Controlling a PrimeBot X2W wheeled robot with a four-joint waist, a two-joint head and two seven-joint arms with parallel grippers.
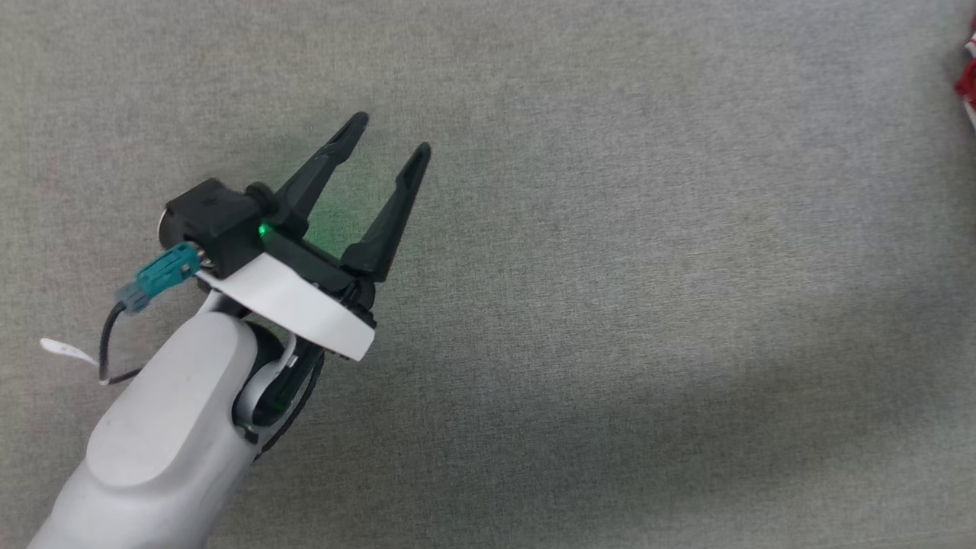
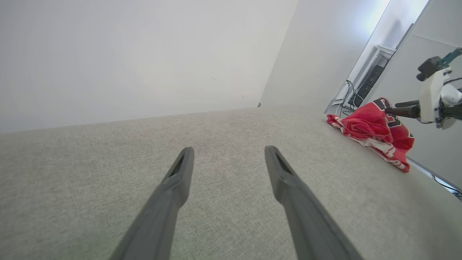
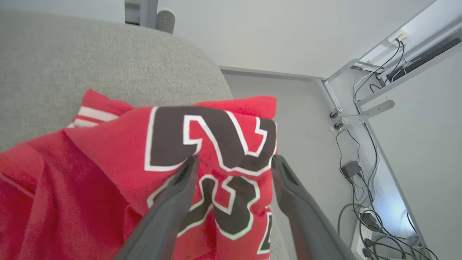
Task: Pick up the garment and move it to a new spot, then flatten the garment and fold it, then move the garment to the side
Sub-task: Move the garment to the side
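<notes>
Red against grey, the garment [image 1: 969, 85] is a sliver at the head view's right edge; the left wrist view shows it as a bunched heap lying lengthwise along the tabletop's [image 2: 234, 137] side edge. On the left gripper [image 1: 390, 133] the jaws are spread and empty above the tabletop; on the right gripper [image 3: 235, 160] they are spread at the black numerals [image 3: 216, 137], pinching nothing.

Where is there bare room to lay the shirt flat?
Free: the wide grey surface between the left hand and the shirt. Crowded: the far right edge, where the shirt lies bunched at the right hand.
</notes>
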